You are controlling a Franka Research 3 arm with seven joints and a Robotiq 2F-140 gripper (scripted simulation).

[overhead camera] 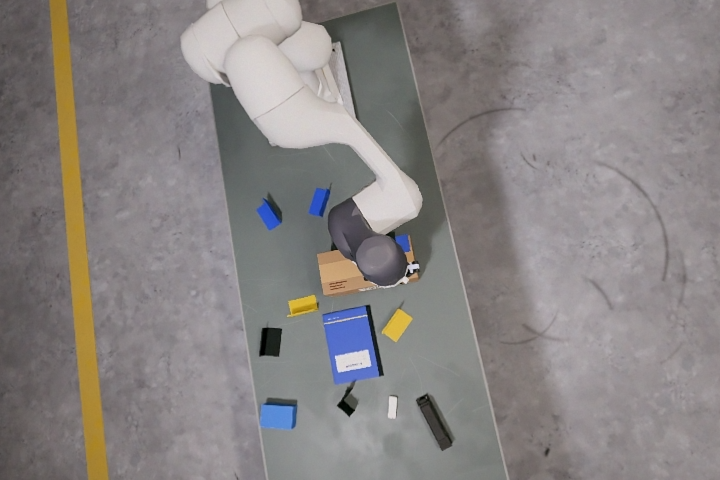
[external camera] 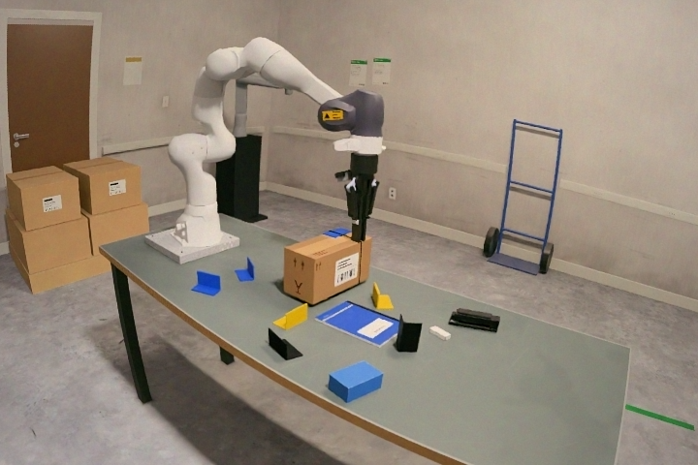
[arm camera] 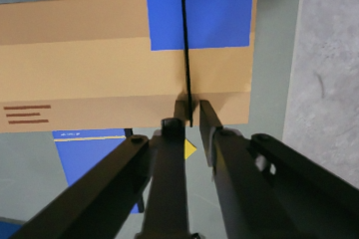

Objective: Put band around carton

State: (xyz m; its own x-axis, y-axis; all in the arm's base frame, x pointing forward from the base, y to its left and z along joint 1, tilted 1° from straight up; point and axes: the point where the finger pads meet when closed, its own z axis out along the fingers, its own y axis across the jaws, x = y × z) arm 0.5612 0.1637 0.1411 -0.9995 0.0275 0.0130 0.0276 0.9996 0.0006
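Gripper (fingers slightly parted) astride band at carton edge.

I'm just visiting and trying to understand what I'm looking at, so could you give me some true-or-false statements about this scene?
1. A black band runs over the blue corner guard on the carton. True.
2. The pincer is clamped tight on the band. False: its fingers stand slightly apart, one on each side of the band.
3. The carton is tipped over. False: it stands level on the table.
4. A blue booklet lies flat near the carton. True.
5. The hand truck by the wall is red. False: it is blue.
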